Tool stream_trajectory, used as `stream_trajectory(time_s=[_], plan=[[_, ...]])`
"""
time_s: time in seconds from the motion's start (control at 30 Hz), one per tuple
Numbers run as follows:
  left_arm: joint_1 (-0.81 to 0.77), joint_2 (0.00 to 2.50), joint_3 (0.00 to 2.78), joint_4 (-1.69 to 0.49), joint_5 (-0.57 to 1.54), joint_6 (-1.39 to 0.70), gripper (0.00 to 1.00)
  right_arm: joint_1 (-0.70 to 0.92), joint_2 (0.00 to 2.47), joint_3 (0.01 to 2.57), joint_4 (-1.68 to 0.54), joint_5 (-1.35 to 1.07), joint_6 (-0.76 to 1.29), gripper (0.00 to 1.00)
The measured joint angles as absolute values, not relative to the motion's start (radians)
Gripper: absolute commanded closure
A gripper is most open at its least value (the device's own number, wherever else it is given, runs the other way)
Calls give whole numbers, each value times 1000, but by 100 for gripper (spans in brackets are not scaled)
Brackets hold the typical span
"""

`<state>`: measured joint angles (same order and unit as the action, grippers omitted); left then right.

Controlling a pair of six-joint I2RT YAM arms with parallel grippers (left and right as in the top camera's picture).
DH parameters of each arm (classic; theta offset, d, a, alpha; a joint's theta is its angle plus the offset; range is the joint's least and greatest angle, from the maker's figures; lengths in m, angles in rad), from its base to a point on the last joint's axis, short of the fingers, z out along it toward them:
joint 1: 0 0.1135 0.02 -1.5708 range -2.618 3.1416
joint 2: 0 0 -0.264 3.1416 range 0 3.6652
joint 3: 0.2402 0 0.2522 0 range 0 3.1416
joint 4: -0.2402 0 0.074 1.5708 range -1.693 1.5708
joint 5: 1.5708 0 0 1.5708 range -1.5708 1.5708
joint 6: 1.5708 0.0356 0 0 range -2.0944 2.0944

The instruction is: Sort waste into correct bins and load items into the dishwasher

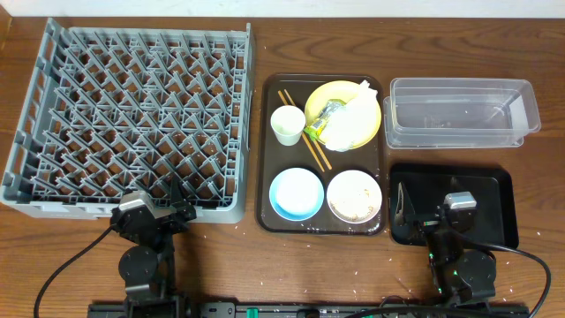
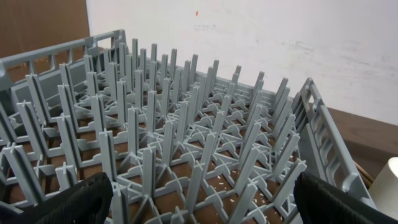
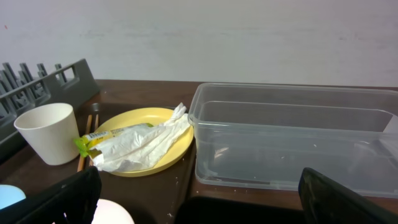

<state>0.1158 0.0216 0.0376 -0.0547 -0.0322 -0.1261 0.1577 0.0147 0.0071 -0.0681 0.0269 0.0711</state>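
Nearest my base, my left gripper [image 2: 199, 202] hung over the front edge of the large square grey plastic dish rack [image 1: 132, 208]. Its black fingers [image 2: 81, 202] were spread wide with nothing between them. My right gripper [image 3: 199, 199] sat above the shallow black rectangular tray [image 1: 494, 190], fingers likewise well apart and empty.

Between the rack and that black tray lay the dark brown serving tray [image 1: 281, 159]. On its near end stood the round light-blue bowl [image 1: 296, 193]. Just beside it on the right was the round white bowl [image 1: 334, 196], which seemed to hold pale rice-like scraps [image 1: 354, 196], though the overhead view was too coarse to be sure.

Farther back stood the small white cup [image 1: 288, 124]. Two thin wooden chopsticks [image 1: 311, 143] lay between it and the round yellow plate [image 1: 322, 97]. On the plate rested the small green-yellow snack wrapper [image 1: 328, 112], touching the crumpled white paper [image 1: 353, 124].

Beyond the black tray, the clear rectangular plastic tub [image 1: 459, 82] stood on the table.
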Motion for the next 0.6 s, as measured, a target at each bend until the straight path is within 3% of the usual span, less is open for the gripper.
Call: stream_trajectory(time_s=[0.6], plan=[[116, 22, 38, -55, -32, -126, 7, 158, 14, 7, -67, 38, 40, 1]])
